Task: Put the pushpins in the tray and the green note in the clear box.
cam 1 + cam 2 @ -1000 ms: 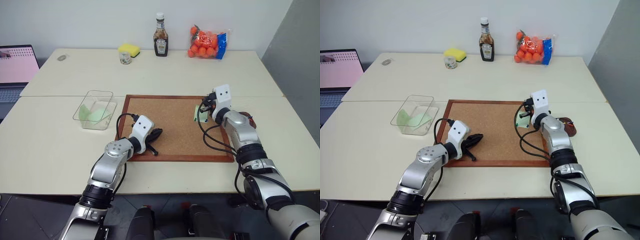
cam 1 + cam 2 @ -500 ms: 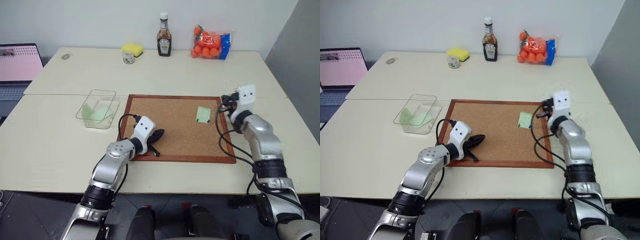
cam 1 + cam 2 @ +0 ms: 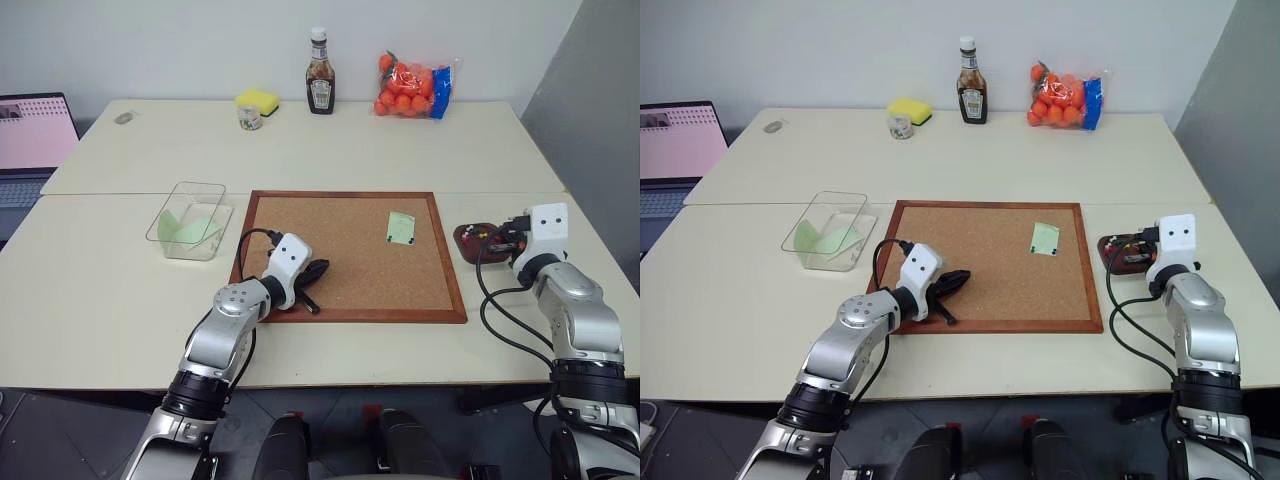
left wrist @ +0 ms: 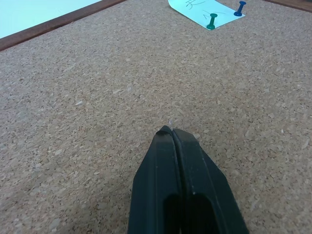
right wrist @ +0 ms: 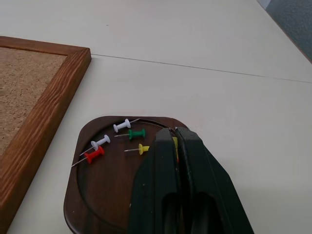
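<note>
The green note (image 3: 401,227) lies on the corkboard (image 3: 345,194), held by a green pushpin (image 4: 211,22) and a blue one (image 4: 239,8). The dark tray (image 3: 466,241) sits just right of the board and holds several pushpins: red (image 5: 94,155), yellow (image 5: 142,149), green (image 5: 137,133) and two white. My right gripper (image 5: 174,130) hangs over the tray, shut on a yellow pushpin (image 5: 174,142) that peeks out at its tips. My left gripper (image 3: 313,272) rests shut and empty on the board's near left part. The clear box (image 3: 190,218) stands left of the board with pale green paper inside.
Along the table's far edge stand a yellow sponge (image 3: 258,100), a small jar (image 3: 250,118), a sauce bottle (image 3: 320,85) and a bag of oranges (image 3: 413,85). A laptop (image 3: 35,135) sits at the far left. A seam joins two tabletops behind the board.
My right gripper has left the green note and swung right and back to the tray, uncovering the note. The left arm has stayed put.
</note>
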Robot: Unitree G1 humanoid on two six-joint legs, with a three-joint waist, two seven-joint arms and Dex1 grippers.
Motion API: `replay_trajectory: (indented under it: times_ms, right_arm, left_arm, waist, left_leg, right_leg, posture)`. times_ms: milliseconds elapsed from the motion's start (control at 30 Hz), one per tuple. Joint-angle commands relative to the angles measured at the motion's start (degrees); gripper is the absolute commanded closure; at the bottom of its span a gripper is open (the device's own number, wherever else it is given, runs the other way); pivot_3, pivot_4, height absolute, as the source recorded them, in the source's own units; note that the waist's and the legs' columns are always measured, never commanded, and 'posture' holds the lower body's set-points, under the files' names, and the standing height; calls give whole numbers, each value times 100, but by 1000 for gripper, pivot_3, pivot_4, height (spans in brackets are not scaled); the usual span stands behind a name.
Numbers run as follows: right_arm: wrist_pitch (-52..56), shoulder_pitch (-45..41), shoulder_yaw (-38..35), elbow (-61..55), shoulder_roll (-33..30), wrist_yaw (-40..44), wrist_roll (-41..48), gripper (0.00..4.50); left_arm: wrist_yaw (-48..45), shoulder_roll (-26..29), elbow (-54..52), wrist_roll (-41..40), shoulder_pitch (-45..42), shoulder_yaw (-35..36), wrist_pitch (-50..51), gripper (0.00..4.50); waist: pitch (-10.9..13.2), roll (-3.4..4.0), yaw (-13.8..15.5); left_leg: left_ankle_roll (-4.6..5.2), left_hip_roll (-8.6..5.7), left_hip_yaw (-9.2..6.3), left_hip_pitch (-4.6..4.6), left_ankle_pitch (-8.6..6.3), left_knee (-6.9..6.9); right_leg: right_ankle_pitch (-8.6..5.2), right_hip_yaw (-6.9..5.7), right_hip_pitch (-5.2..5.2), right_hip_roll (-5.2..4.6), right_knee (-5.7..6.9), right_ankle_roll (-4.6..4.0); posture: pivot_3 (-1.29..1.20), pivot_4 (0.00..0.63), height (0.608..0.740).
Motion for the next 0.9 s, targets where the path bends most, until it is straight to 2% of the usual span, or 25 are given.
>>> replay_trajectory:
  times_ms: [33,267,333,367,600,633,667,767,867,900]
  right_arm:
    - [161,7,61,-323,-43,181,175,4431]
    - [173,32,77,-294,-20,162,190,4431]
    - [191,33,80,-294,-14,157,211,4026]
    - [199,35,83,-295,-14,148,215,4023]
    - [268,92,108,-353,-34,104,223,2602]
    - [272,105,112,-364,-37,104,223,2272]
    - [273,121,122,-376,-44,108,218,2180]
    - [252,163,176,-405,-82,115,169,1432]
    - [199,224,278,-415,-140,115,56,971]
    - [188,245,300,-420,-142,114,42,971]
  left_arm:
    - [-9,-15,-3,38,48,-76,-3,4500]
    - [12,-24,-4,45,42,-77,15,4500]
    - [12,-29,7,47,32,-82,8,4500]
    - [11,-33,12,47,27,-84,3,4500]
    - [-5,-43,17,44,15,-93,-6,4500]
    - [-5,-42,17,45,15,-92,-6,4500]
    - [-5,-42,19,46,14,-90,-8,4500]
    - [-1,-44,21,49,13,-89,-10,4500]
    - [0,-52,26,49,12,-91,-12,4500]
    - [-1,-53,26,49,12,-92,-13,4500]
  waist:
    - [0,0,0]
    - [0,0,0]
    - [0,0,0]
    - [0,0,0]
    - [0,0,0]
    - [0,0,1]
    - [0,0,0]
    - [0,0,1]
    - [0,0,0]
    - [0,0,0]
  left_leg:
    - [0,0,0,0,0,0]
    - [0,0,0,0,0,0]
    - [0,0,0,0,0,0]
    - [0,0,0,0,0,0]
    - [0,0,0,0,0,0]
    - [0,0,0,0,0,0]
    - [0,0,0,0,0,0]
    - [0,0,0,0,0,0]
    - [0,0,0,0,0,0]
    - [0,0,0,0,0,0]
  right_leg:
    - [0,1,0,0,0,0]
    - [0,0,0,0,0,1]
    - [-1,0,0,0,0,1]
    - [-1,-1,0,0,0,1]
    - [-1,0,0,0,-1,1]
    - [-1,0,0,0,-1,1]
    - [-1,0,0,0,-1,1]
    - [-1,0,0,0,-1,2]
    - [-1,0,0,0,-1,2]
    - [-1,0,0,0,-1,2]
  posture:
    - [0,150,740]
    - [0,150,740]
    - [0,150,740]
    - [0,150,740]
    - [0,150,740]
    - [0,150,740]
    - [0,150,740]
    - [0,150,740]
    - [0,150,740]
    - [0,150,740]
